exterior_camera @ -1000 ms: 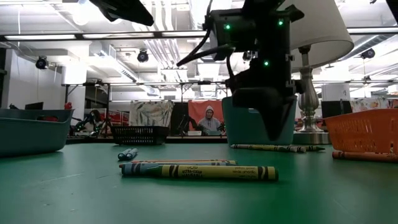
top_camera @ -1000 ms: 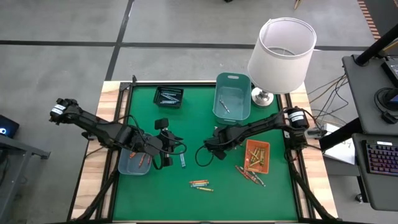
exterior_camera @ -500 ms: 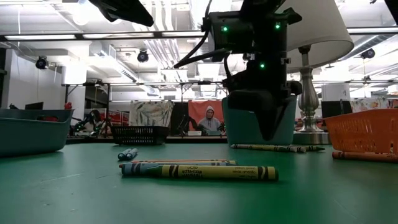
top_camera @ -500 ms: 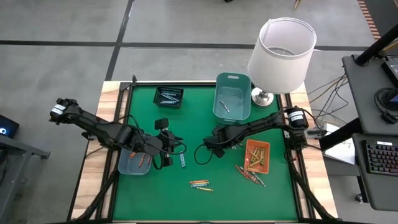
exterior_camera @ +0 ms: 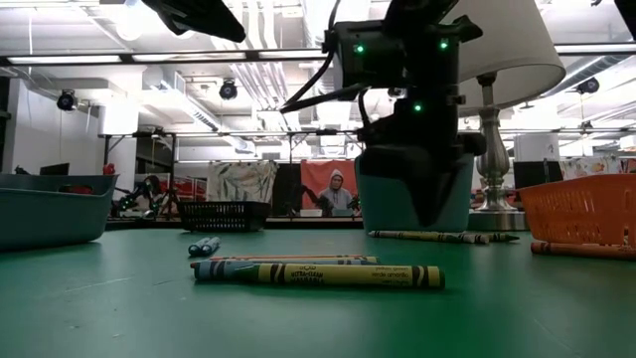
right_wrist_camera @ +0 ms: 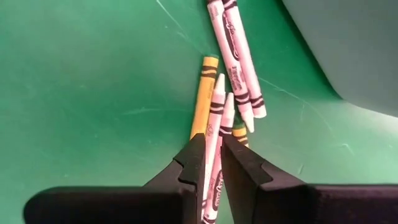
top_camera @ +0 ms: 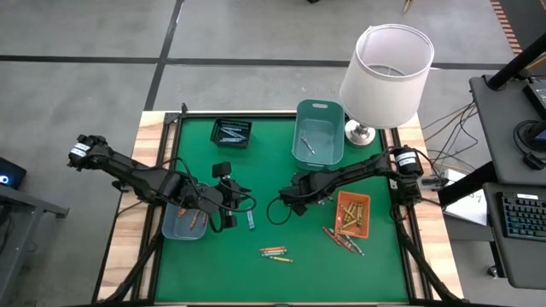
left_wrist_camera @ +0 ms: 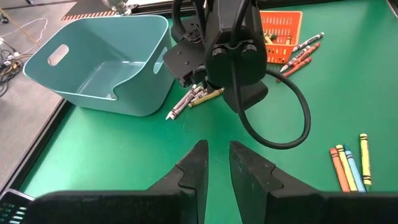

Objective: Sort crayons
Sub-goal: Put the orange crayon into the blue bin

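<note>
Right claw (right_wrist_camera: 211,163) pinching white crayon (right_wrist_camera: 214,134) amid crayon cluster on table.

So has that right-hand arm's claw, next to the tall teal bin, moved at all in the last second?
Yes, slightly. In the low view the right gripper has drifted left against the silver lamp stem behind it, its jaws closed on a white paper-wrapped crayon.

White crayons (right_wrist_camera: 231,46) and a yellow one (right_wrist_camera: 202,99) lie flat mid-table; a mixed row (top_camera: 275,252) rests near the front; blue ones (top_camera: 251,220) lie left of centre.
</note>
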Available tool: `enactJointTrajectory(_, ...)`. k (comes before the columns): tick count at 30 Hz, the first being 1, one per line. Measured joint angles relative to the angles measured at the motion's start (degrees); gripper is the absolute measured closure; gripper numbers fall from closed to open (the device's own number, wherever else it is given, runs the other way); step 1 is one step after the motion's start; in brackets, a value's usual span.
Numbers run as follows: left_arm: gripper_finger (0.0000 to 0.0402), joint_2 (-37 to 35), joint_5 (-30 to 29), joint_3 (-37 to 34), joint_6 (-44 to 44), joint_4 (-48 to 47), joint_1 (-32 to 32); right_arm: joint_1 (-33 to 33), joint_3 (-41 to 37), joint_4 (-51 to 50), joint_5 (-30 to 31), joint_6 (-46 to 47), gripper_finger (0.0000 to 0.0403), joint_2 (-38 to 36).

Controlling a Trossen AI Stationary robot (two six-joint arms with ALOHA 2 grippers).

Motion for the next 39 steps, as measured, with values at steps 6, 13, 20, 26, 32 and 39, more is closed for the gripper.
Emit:
enactJointTrajectory(6,0.0354,0.00,0.00,0.00,0.00,0.01,0.00,-0.25,-0.04,2.40,-0.01,0.49,0.0360,0.00)
enactJointTrajectory(13,0.0354,0.00,0.00,0.00,0.00,0.01,0.00,-1.04,-1.03,4.84,0.00,0.59,0.0360,0.00)
enactJointTrajectory(20,0.0354,0.00,0.00,0.00,0.00,0.01,0.00,-1.51,-2.69,6.50,0.00,0.55,0.0360,0.00)
enactJointTrajectory(26,0.0354,0.00,0.00,0.00,0.02,0.01,0.00,-1.44,-2.44,9.46,-1.47,-0.93,0.0360,0.00)
enactJointTrajectory(32,0.0354,0.00,0.02,0.00,0.02,0.01,0.00,-1.44,-1.26,9.76,-1.77,-2.54,0.0360,0.00)
enactJointTrajectory(39,0.0354,0.02,0.02,0.00,0.02,-0.01,0.00,-1.50,1.41,6.54,-1.96,-6.24,0.0360,0.00)
